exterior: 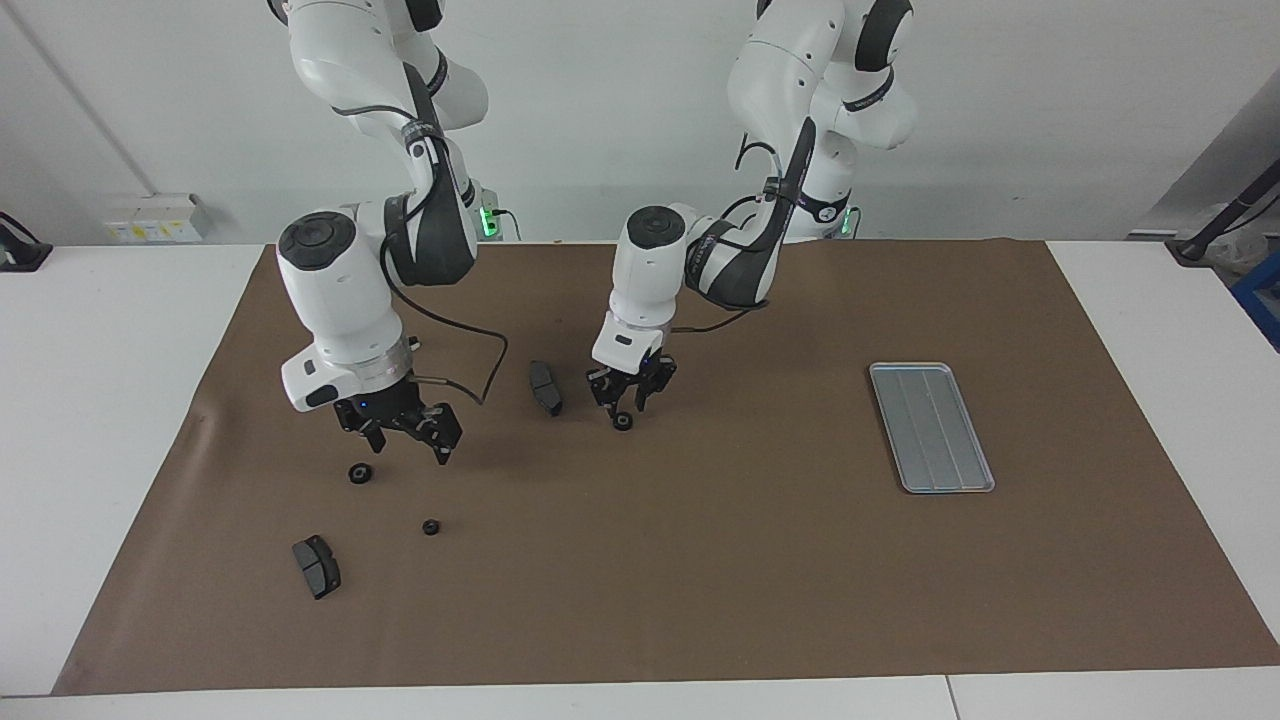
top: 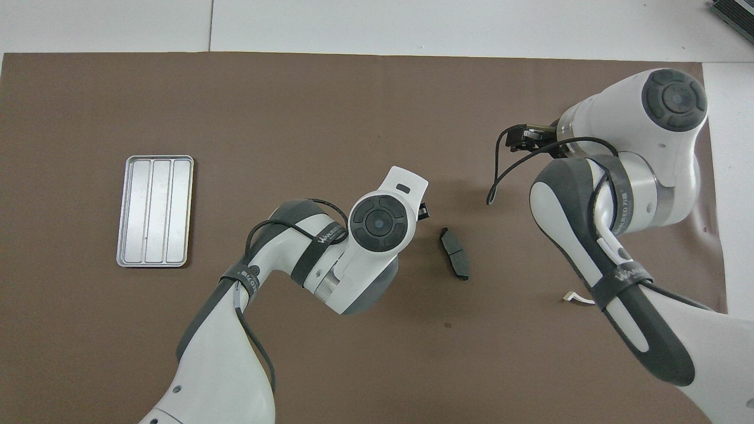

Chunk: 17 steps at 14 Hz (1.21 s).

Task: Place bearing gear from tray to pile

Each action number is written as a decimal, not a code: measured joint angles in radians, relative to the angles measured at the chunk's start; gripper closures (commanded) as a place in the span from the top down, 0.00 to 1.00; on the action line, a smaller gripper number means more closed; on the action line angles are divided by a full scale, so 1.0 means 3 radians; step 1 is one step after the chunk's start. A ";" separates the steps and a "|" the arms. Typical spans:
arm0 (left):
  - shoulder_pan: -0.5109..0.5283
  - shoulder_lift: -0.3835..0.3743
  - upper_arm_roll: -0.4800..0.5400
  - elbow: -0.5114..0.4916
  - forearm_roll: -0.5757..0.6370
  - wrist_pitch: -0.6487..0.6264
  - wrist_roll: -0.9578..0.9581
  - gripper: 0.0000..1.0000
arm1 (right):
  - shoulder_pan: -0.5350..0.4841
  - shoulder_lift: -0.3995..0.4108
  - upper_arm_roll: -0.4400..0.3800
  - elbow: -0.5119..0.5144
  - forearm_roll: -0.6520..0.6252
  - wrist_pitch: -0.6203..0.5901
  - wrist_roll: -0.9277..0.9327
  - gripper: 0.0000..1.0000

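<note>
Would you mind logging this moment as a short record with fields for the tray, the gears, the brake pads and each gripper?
tray: on the brown mat toward the left arm's end, nothing in it
gears: two loose on the mat, gear one, gear two; a third gear at the left gripper's tips
brake pads: pad one beside the left gripper, pad two farther from the robots
left gripper: low over the mat
right gripper: open, raised near gear one
</note>
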 measured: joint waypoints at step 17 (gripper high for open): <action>0.2128 -0.1019 0.0100 0.0569 0.0164 -0.2350 0.2775 0.78 | 0.1283 0.0423 0.0013 -0.0384 0.0030 0.0849 0.0729 1.00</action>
